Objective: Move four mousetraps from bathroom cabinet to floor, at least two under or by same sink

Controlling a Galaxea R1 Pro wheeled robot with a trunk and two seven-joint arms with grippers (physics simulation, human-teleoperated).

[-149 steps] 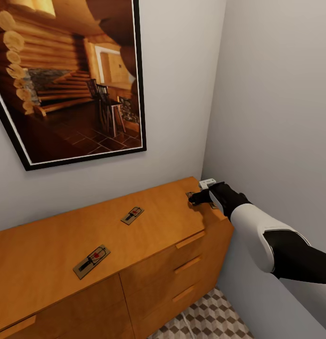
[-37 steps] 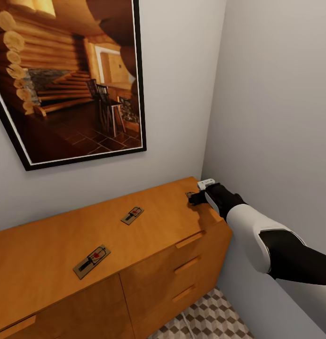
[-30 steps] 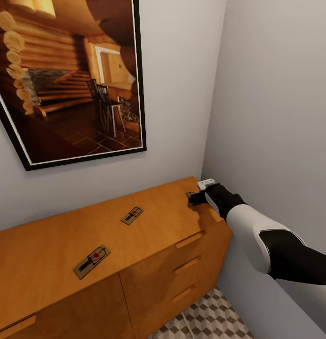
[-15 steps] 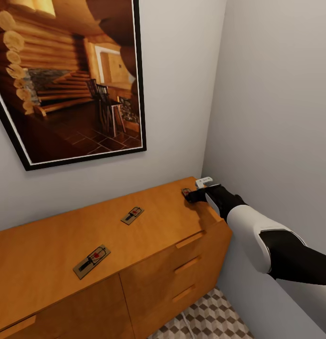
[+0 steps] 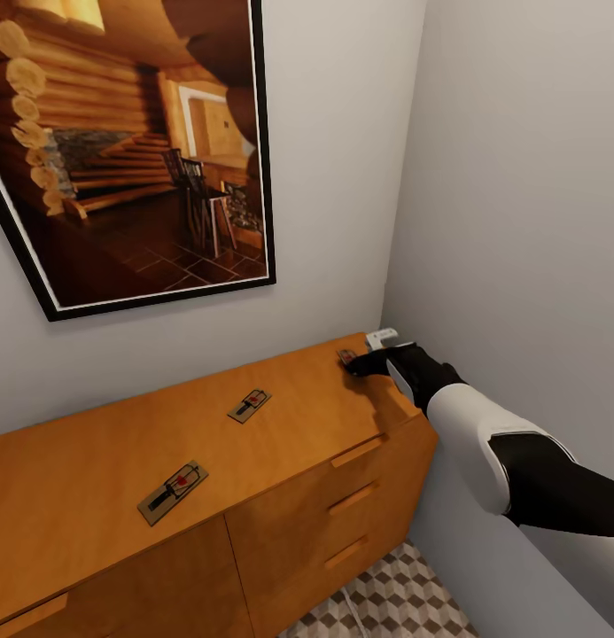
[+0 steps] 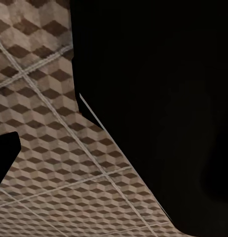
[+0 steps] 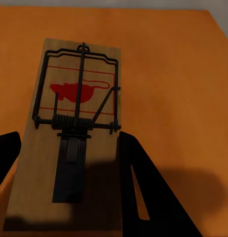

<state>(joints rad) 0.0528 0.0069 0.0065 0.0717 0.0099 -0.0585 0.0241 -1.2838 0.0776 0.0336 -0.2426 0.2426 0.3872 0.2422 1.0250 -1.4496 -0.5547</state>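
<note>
**Right End Effector Positioned at a Mousetrap on the Cabinet**

The right end effector (image 5: 358, 365) is being held at the far right end of the cabinet (image 5: 280, 496), close to the corner of the room. In the right wrist view, the two black fingers (image 7: 143, 197) are being seen on either side of a mousetrap (image 7: 77, 143), with the trap's near end between them. Whether the board is being pinched or merely straddled cannot be told from the pictures. In the head view, this trap (image 5: 346, 356) is being seen just beyond the fingertips, at the top of the cabinet.

Two further mousetraps are lying flat on the cabinet top: one near the middle (image 5: 249, 404) and one toward the left (image 5: 173, 491), well apart from each other.

A framed picture (image 5: 129, 151) is hanging on the wall above the cabinet. The bathroom floor (image 5: 395, 602) is being shown below the drawers, and in the left wrist view (image 6: 50, 163). The state of the left end effector cannot be told.
</note>
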